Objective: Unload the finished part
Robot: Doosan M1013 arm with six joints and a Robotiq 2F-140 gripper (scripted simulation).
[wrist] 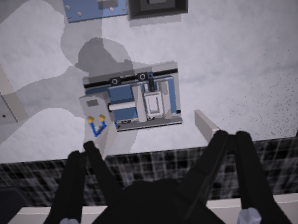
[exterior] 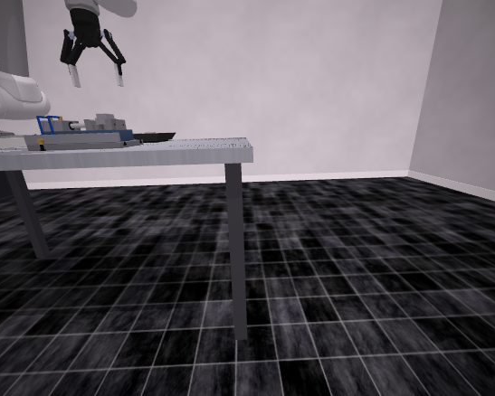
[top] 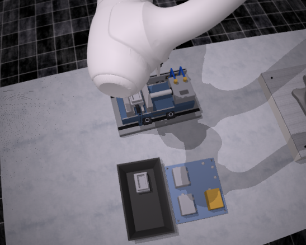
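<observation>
The vise (top: 163, 102) (exterior: 82, 131) (wrist: 122, 95), blue and grey, stands at the middle back of the table. A light grey part with a pocket (top: 136, 98) (wrist: 152, 104) sits between its jaws, pocket up. The dark outfeed tray (top: 123, 196) (wrist: 134, 7) (exterior: 157, 135) lies in front of the vise. A second pocketed grey part (top: 141, 182) lies flat on its floor at the back end. My gripper (exterior: 96, 82) (wrist: 154, 122) is open and empty. It hangs high above the vise, fingers pointing down. In the top view the arm hides it.
A blue pallet (top: 199, 179) (wrist: 80, 10) beside the tray carries two grey blanks (top: 180, 177) (top: 186, 205) and an orange block (top: 213, 199). The arm's grey base plate (top: 286, 106) is at the table's right. The arm's bulk overhangs the vise's left end.
</observation>
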